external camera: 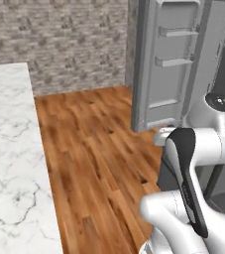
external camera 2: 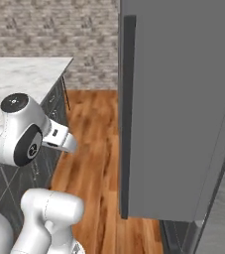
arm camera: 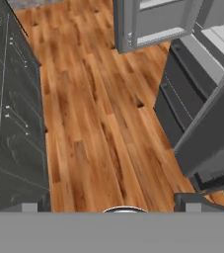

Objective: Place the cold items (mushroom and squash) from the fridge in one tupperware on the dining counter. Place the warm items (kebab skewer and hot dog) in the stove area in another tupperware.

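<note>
Tool at the open fridge, nothing yet fetched.
Tool (arm camera: 111, 210) looks down at the wood-plank floor (arm camera: 93, 123), tips spread wide, holding nothing. Swing it up past the grey fridge door with empty shelves (external camera: 166, 64) before reaching in; mushroom and squash cannot be made out, presumably inside. White marble tabletop (external camera: 10, 163) lies across the floor from that door.
</note>
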